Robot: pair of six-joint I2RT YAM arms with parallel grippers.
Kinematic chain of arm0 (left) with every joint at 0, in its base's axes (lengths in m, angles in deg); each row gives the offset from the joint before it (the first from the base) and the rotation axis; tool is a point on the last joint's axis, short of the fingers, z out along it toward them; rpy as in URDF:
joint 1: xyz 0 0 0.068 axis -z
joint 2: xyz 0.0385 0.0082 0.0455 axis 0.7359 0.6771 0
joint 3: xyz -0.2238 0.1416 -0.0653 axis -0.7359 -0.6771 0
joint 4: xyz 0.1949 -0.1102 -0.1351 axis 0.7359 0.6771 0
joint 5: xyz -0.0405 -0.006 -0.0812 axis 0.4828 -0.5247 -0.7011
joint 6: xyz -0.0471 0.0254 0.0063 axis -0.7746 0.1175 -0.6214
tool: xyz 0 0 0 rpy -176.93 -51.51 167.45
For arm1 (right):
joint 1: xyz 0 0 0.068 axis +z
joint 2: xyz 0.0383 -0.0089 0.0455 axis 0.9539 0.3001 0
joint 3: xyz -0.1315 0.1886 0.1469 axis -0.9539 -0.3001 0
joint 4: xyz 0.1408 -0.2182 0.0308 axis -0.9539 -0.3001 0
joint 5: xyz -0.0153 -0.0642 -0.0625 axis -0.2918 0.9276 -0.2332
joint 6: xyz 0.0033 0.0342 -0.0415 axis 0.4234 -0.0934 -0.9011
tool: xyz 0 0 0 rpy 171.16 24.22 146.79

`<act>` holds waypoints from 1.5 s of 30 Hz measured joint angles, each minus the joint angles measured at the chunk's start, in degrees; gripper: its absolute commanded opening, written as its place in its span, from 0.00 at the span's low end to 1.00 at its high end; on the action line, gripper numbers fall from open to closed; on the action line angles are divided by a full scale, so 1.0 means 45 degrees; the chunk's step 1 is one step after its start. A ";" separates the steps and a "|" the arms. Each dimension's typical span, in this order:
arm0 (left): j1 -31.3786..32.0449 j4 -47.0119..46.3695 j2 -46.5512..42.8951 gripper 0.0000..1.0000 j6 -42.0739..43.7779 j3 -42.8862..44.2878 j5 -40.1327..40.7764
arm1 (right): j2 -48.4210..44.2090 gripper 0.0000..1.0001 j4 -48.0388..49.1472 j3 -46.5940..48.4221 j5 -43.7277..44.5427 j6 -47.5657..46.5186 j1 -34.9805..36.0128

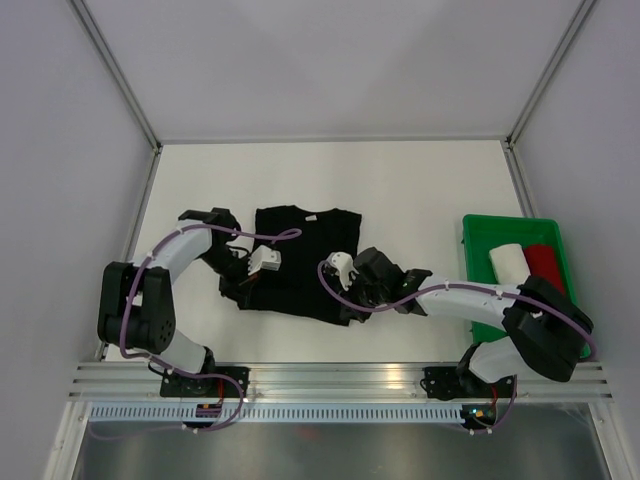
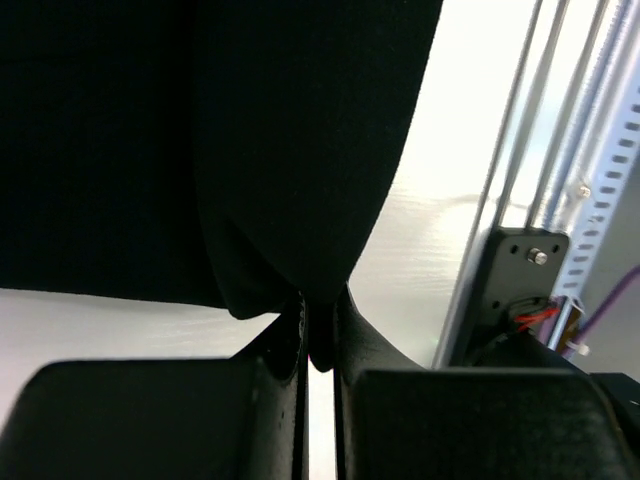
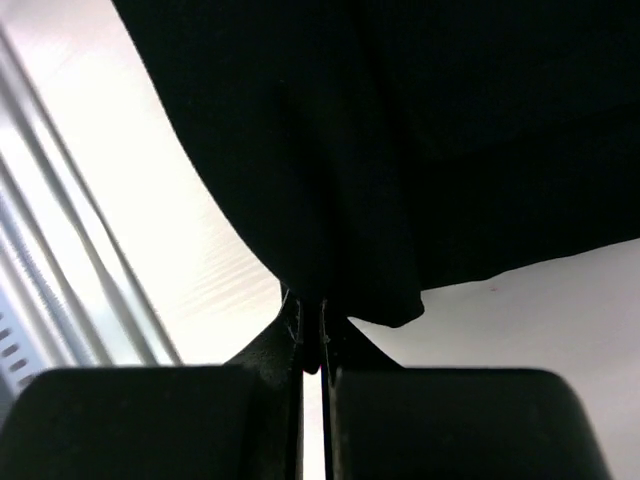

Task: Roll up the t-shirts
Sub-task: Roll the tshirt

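A black t-shirt (image 1: 300,255) lies spread on the white table, neck label toward the far side. My left gripper (image 1: 238,290) is shut on its near left corner; in the left wrist view the black cloth (image 2: 300,180) is pinched between the fingers (image 2: 350,330). My right gripper (image 1: 345,308) is shut on the near right corner, and black cloth (image 3: 340,180) hangs from its closed fingers (image 3: 290,325) in the right wrist view. A white roll (image 1: 507,262) and a red roll (image 1: 545,266) lie in the green bin (image 1: 480,228).
The green bin stands at the right side of the table. An aluminium rail (image 1: 340,372) runs along the near edge by the arm bases. White walls with metal posts (image 1: 512,145) enclose the table.
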 measured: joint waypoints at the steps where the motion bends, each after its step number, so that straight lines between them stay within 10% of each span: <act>1: 0.0000 0.0102 -0.0058 0.02 0.0058 -0.0063 0.0000 | -0.0044 0.00 -0.0063 0.0005 -0.0214 0.0019 -0.0010; 10: -0.0044 0.1700 -0.1248 0.06 0.0792 -0.0816 0.0015 | -0.0534 0.00 -0.0743 0.0015 -0.4216 0.0257 -0.0340; 20: -0.1263 0.1224 0.2191 0.29 0.0141 0.1078 -0.0656 | 0.2259 0.06 -0.0743 0.1360 -0.6115 -0.0141 -0.3322; 28: -0.1370 0.0345 0.2720 0.19 -0.1277 0.1375 -0.0903 | 0.3075 0.34 -0.0423 0.1375 -0.6382 0.0248 -0.3852; 38: -0.1384 -0.0787 0.3206 0.16 -0.3138 0.1452 -0.0894 | 0.2569 0.44 0.1326 0.0631 -0.5717 0.1647 -0.4755; 45: -0.1384 -0.1103 0.3211 0.33 -0.3657 0.1530 -0.0879 | 0.2268 0.05 0.3385 -0.0340 -0.5523 0.3089 -0.4750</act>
